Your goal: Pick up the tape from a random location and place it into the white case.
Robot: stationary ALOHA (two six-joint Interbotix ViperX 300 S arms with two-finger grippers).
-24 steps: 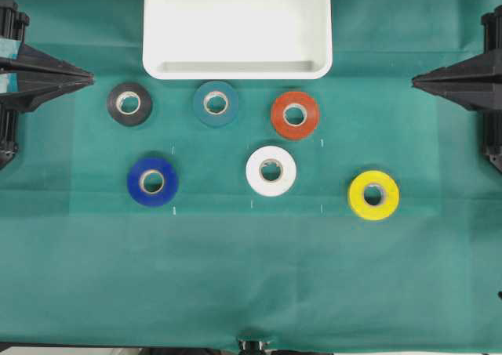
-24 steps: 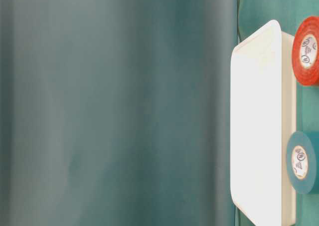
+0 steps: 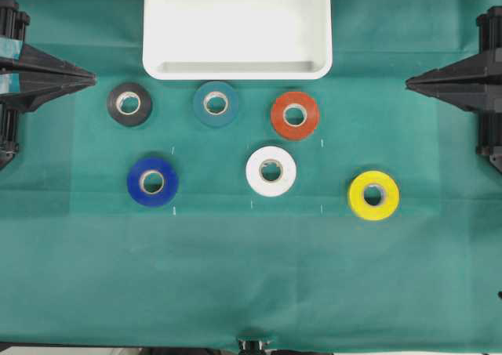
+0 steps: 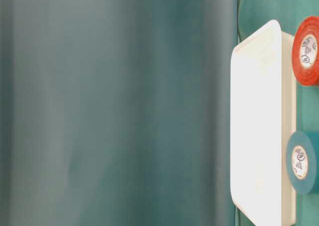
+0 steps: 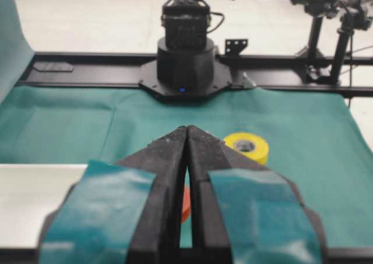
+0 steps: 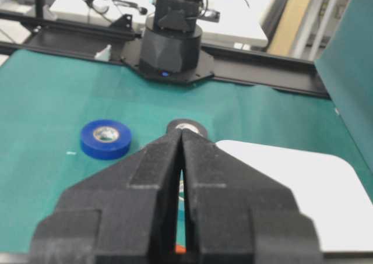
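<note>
The orange-red tape [image 3: 295, 115] lies flat on the green worktop [image 3: 235, 277], just in front of the white case [image 3: 237, 70]. Left end effector [image 3: 92, 77] and right end effector [image 3: 408, 81] are closed, empty, well apart from it.

- Right hand [image 3: 409, 81]: in the overhead view its closed tip sits slightly further toward 9 o'clock than half a second earlier, a small inward shift over the worktop [image 3: 251, 277].
- Its black body at the 3 o'clock edge also sits slightly further inward.
</note>
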